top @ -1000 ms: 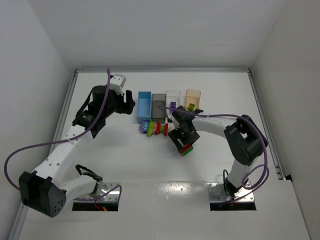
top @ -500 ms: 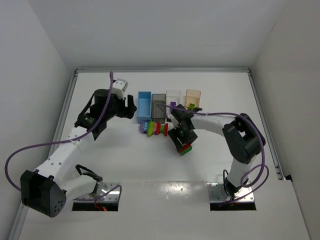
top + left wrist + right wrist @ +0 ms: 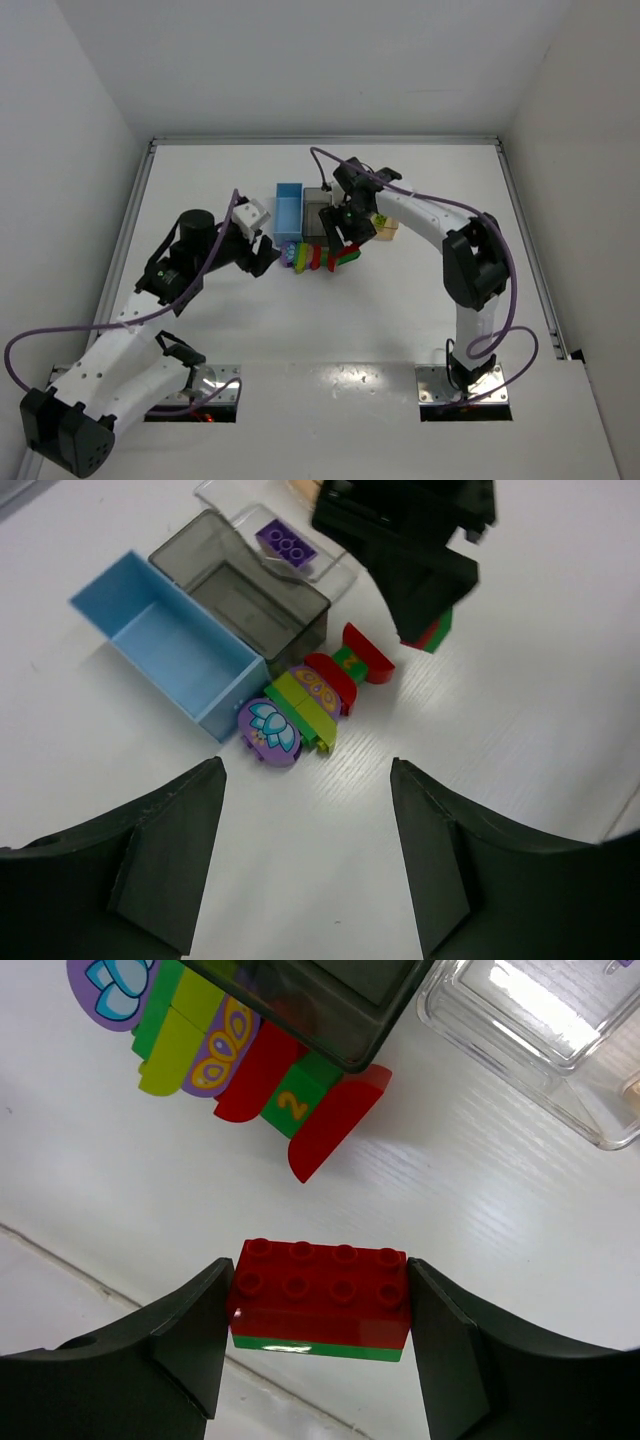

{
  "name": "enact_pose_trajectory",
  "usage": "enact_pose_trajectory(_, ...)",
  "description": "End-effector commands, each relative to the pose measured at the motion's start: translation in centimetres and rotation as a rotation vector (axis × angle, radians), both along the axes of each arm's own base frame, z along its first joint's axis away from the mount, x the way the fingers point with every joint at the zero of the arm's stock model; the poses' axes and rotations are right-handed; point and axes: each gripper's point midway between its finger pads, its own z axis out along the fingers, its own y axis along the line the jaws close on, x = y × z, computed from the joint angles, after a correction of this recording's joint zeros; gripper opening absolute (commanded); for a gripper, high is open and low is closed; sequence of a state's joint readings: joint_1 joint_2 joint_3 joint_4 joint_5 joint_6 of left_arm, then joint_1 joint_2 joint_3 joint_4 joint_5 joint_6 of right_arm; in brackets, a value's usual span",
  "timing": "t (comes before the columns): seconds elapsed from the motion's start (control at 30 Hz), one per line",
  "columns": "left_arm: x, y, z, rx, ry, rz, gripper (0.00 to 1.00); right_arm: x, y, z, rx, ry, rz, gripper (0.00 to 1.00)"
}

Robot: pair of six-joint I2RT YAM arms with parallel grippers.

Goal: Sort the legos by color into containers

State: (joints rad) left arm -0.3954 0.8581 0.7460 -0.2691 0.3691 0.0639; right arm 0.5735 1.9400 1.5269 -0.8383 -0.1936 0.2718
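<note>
My right gripper (image 3: 320, 1305) is shut on a red brick stacked on a thin green one (image 3: 320, 1295), held above the table just in front of the bins; in the top view the gripper (image 3: 343, 243) carries this pair (image 3: 348, 258). A multicoloured lego stack (image 3: 310, 692) of purple, lime, green and red pieces lies against the blue bin (image 3: 170, 645) and the smoky grey bin (image 3: 240, 590). The clear bin (image 3: 330, 575) holds a purple brick (image 3: 287, 545). My left gripper (image 3: 305, 860) is open and has nothing in it, hovering just left of the stack (image 3: 305, 257).
The pale orange bin (image 3: 388, 230) shows partly behind the right arm, at the right end of the bin row. The right arm reaches over the clear bin and hides much of the row in the top view. The table's raised rim (image 3: 325, 141) runs along the back.
The right gripper has closed on the red-and-green brick, lifted it and carried it back toward the bins. The left gripper has swung from beside the blue bin to the left side of the stack.
</note>
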Motion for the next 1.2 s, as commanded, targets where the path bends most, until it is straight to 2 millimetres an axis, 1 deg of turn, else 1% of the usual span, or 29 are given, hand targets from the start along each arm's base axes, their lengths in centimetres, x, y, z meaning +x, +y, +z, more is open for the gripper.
enact_pose_trajectory(0.0,-2.0,-1.4,0.8,0.080,-0.133,-0.196,0.73,-0.3,0.0,1.3,-0.023,0.052,-0.044,0.00)
enact_pose_trajectory(0.03,-2.6,-1.8,0.4,0.124,-0.171,-0.238,0.71,-0.3,0.3,1.2,-0.018,0.067,-0.049,0.00)
enact_pose_trajectory(0.07,-2.7,-1.7,0.5,0.155,-0.202,-0.243,0.69,0.0,0.4,1.2,-0.016,0.065,-0.049,0.00)
enact_pose_trajectory(0.1,-2.8,-1.8,0.3,0.187,-0.223,-0.263,0.68,0.1,0.6,1.7,-0.011,0.062,-0.058,0.00)
enact_pose_trajectory(0.17,-3.5,-2.3,-0.5,0.267,-0.274,-0.331,0.65,0.3,0.9,2.1,0.003,0.057,-0.055,0.00)
enact_pose_trajectory(0.2,-3.3,-2.3,-0.5,0.297,-0.298,-0.332,0.65,0.3,0.9,1.8,-0.001,0.068,-0.065,0.00)
enact_pose_trajectory(0.23,-3.7,-2.9,-0.8,0.322,-0.318,-0.368,0.64,-0.1,1.3,1.8,0.006,0.073,-0.053,0.00)
enact_pose_trajectory(0.3,-3.3,-3.1,-0.3,0.398,-0.393,-0.384,0.62,0.1,1.5,2.4,0.018,0.062,-0.063,0.00)
enact_pose_trajectory(0.33,-3.6,-3.8,-0.7,0.434,-0.415,-0.421,0.62,0.1,1.6,2.5,0.020,0.067,-0.075,0.00)
enact_pose_trajectory(0.37,-2.8,-3.8,0.0,0.463,-0.446,-0.384,0.58,0.3,1.7,2.7,0.025,0.059,-0.075,0.00)
enact_pose_trajectory(0.4,-2.6,-4.2,-0.3,0.481,-0.454,-0.386,0.57,0.3,1.7,2.7,0.026,0.063,-0.085,0.00)
enact_pose_trajectory(0.43,-2.9,-4.9,0.2,0.483,-0.487,-0.400,0.57,0.5,1.9,3.4,0.039,0.054,-0.100,0.00)
enact_pose_trajectory(0.47,-2.3,-5.1,1.0,0.493,-0.542,-0.367,0.56,0.5,2.0,3.4,0.040,0.058,-0.108,0.00)
enact_pose_trajectory(0.53,-2.5,-5.8,0.5,0.518,-0.587,-0.368,0.54,0.5,2.4,3.8,0.059,0.064,-0.124,0.00)
enact_pose_trajectory(0.57,-3.3,-7.2,1.2,0.513,-0.663,-0.397,0.54,0.7,2.5,4.1,0.066,0.061,-0.135,0.00)
enact_pose_trajectory(0.6,-3.1,-7.3,1.1,0.546,-0.686,-0.367,0.54,0.9,2.7,3.9,0.065,0.062,-0.135,0.00)
enact_pose_trajectory(0.63,-4.2,-8.4,1.4,0.538,-0.724,-0.390,0.54,0.9,2.7,4.0,0.067,0.066,-0.145,0.00)
enact_pose_trajectory(0.67,-4.2,-9.1,1.4,0.544,-0.752,-0.391,0.54,0.9,2.6,3.9,0.062,0.066,-0.160,0.00)
enact_pose_trajectory(0.73,-4.5,-9.9,1.5,0.553,-0.774,-0.394,0.54,0.9,2.7,3.9,0.064,0.071,-0.173,0.00)
enact_pose_trajectory(0.77,-5.3,-10.7,1.3,0.559,-0.802,-0.426,0.57,1.0,2.6,3.9,0.058,0.069,-0.188,0.00)
enact_pose_trajectory(0.8,-5.5,-11.2,1.6,0.565,-0.827,-0.419,0.62,1.0,2.6,3.9,0.057,0.069,-0.188,0.00)
enact_pose_trajectory(0.83,-5.9,-11.4,1.2,0.574,-0.847,-0.430,0.64,1.0,2.6,3.9,0.059,0.073,-0.197,0.00)
enact_pose_trajectory(0.87,-7.1,-12.2,0.2,0.598,-0.882,-0.478,0.65,1.0,2.6,4.3,0.065,0.065,-0.196,0.00)
enact_pose_trajectory(0.93,-7.7,-12.7,0.3,0.601,-0.938,-0.464,0.67,1.0,2.7,4.3,0.066,0.070,-0.208,0.00)
enact_pose_trajectory(0.97,-8.6,-13.1,-0.9,0.629,-0.965,-0.507,0.68,1.0,2.7,4.3,0.066,0.070,-0.208,0.00)
enact_pose_trajectory(1.03,-9.3,-13.6,-1.1,0.630,-1.009,-0.513,0.68,0.9,2.8,4.4,0.075,0.080,-0.214,0.00)
enact_pose_trajectory(1.07,-9.8,-13.5,-1.5,0.648,-1.057,-0.516,0.69,0.9,2.8,4.7,0.081,0.073,-0.213,0.00)
enact_pose_trajectory(1.13,-10.2,-13.5,-2.2,0.672,-1.108,-0.529,0.69,0.7,2.8,4.5,0.077,0.084,-0.222,0.00)
enact_pose_trajectory(1.17,-10.2,-13.4,-3.5,0.698,-1.116,-0.544,0.69,0.4,3.0,4.5,0.076,0.084,-0.213,0.00)
